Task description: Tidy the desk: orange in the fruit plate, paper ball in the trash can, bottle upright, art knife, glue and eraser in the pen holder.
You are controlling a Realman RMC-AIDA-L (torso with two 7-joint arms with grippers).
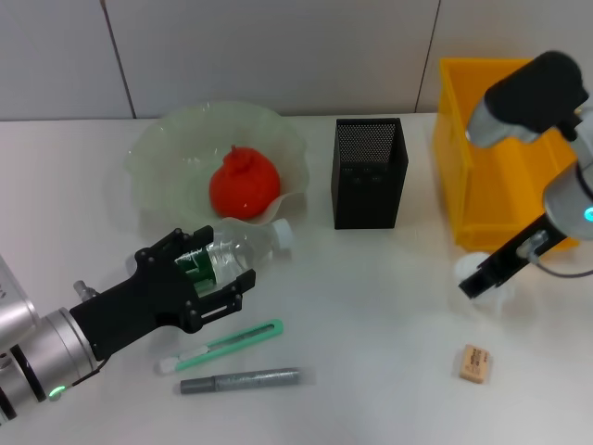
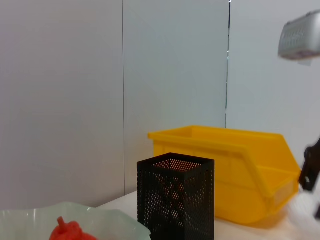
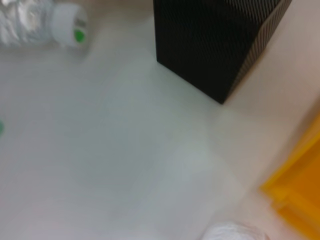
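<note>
A clear bottle with a green label and white cap lies on its side in front of the fruit plate. My left gripper is shut around its body. The orange sits in the plate. My right gripper hangs just over the white paper ball, close to the yellow trash can. The black mesh pen holder stands mid-desk. A green art knife and a grey glue stick lie near the front, and the eraser lies at front right.
In the left wrist view the pen holder stands before the trash can, with the plate and orange low down. The right wrist view shows the pen holder, the trash can's edge and the paper ball.
</note>
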